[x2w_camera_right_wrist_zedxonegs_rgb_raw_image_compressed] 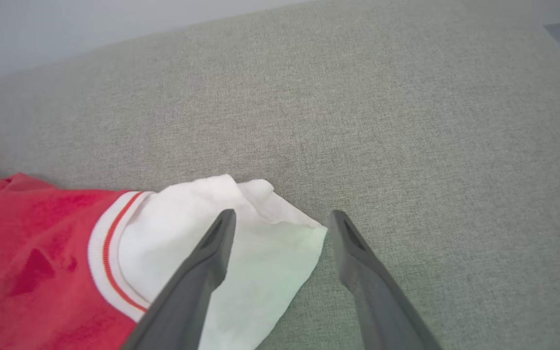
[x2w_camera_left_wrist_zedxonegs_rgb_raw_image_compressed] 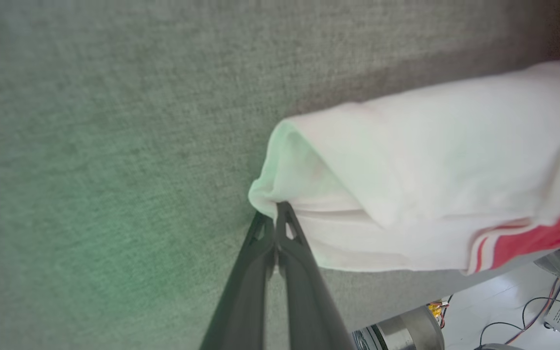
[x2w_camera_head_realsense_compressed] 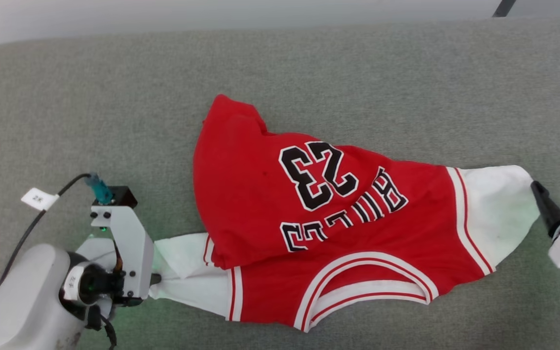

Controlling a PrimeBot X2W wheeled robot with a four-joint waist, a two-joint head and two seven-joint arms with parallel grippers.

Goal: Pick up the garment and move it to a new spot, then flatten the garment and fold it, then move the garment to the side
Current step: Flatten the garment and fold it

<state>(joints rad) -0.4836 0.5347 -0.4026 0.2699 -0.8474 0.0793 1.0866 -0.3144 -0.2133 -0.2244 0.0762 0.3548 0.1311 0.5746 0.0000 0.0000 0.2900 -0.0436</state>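
Garment (x2w_camera_head_realsense_compressed: 280,214) crumpled near front edge of grey cushion (x2w_camera_head_realsense_compressed: 90,97), hem folded over. Left gripper (x2w_camera_left_wrist_zedxonegs_rgb_raw_image_compressed: 280,208) pinched shut on tip of left sleeve (x2w_camera_left_wrist_zedxonegs_rgb_raw_image_compressed: 406,170); right gripper (x2w_camera_right_wrist_zedxonegs_rgb_raw_image_compressed: 284,216) wide apart, empty, straddling corner of right sleeve (x2w_camera_right_wrist_zedxonegs_rgb_raw_image_compressed: 260,243). Close right fully on cloth, then lift both evenly, keeping tension.

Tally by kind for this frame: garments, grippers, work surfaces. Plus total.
garment: 1
grippers: 2 (left gripper shut on the garment's white sleeve, right gripper open)
grey fabric surface: 1
total: 4
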